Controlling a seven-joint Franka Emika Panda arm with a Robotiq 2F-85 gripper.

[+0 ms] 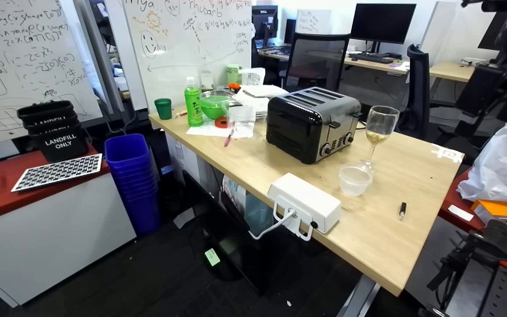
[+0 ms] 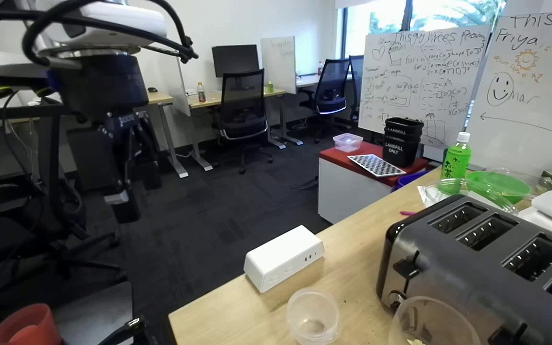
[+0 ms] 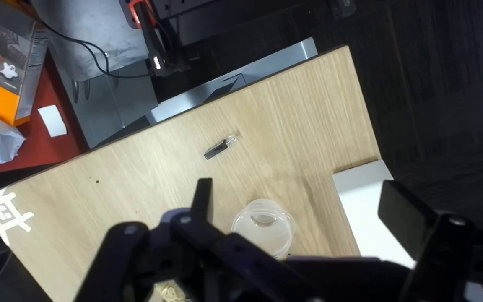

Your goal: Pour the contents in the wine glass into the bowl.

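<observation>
Yellowish bits (image 1: pixel 376 138) sit in the wine glass (image 1: pixel 383 119), right of the middle in an exterior view, beside the bowl (image 1: pixel 355 180) on the bench (image 1: pixel 385 246). I see the hand (image 3: pixel 296 188) with its fingers spread wide.

Both exterior views slant down across the table (image 1: pixel 390 237); the wrist view, apparently overhead, shares the bowl (image 3: pixel 263 230).

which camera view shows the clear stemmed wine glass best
An exterior view, where the clear stemmed wine glass shows both cup and stem. In an exterior view, the bottom edge crops the glass; in the wrist view, the black gripper hides most of it.
</observation>
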